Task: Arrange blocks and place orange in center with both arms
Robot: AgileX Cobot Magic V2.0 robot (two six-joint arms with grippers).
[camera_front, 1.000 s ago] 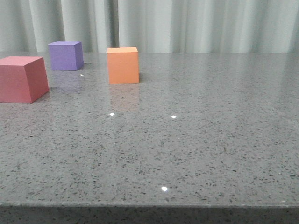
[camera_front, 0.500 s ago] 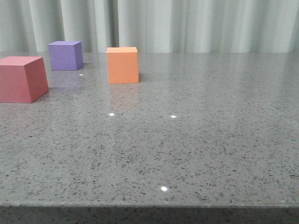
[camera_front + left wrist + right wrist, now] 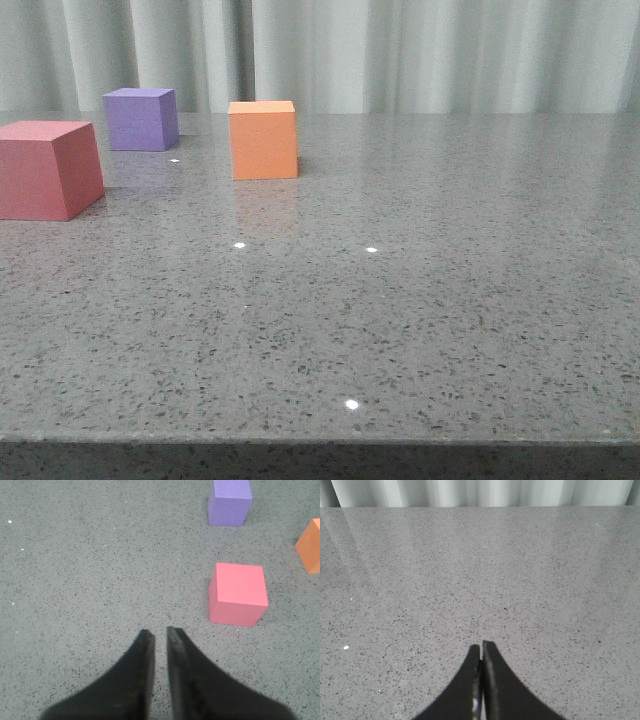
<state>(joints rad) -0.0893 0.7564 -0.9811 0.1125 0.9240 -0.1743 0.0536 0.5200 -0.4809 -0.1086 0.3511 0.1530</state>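
Three blocks stand apart on the grey speckled table point(image 3: 420, 300), at its left side. The red/pink block point(image 3: 45, 170) is nearest and leftmost, the purple block point(image 3: 140, 119) is behind it, and the orange block point(image 3: 263, 140) is to the right of both. The left wrist view shows the pink block point(image 3: 237, 594), the purple block point(image 3: 229, 502) and an edge of the orange block point(image 3: 311, 546). My left gripper point(image 3: 160, 632) hovers short of the pink block, its jaws a narrow gap apart and empty. My right gripper point(image 3: 481, 646) is shut over bare table. Neither arm shows in the front view.
A pale pleated curtain point(image 3: 400, 55) hangs behind the table's far edge. The table's front edge point(image 3: 320, 440) runs along the bottom of the front view. Small bright light reflections point(image 3: 351, 404) dot the surface.
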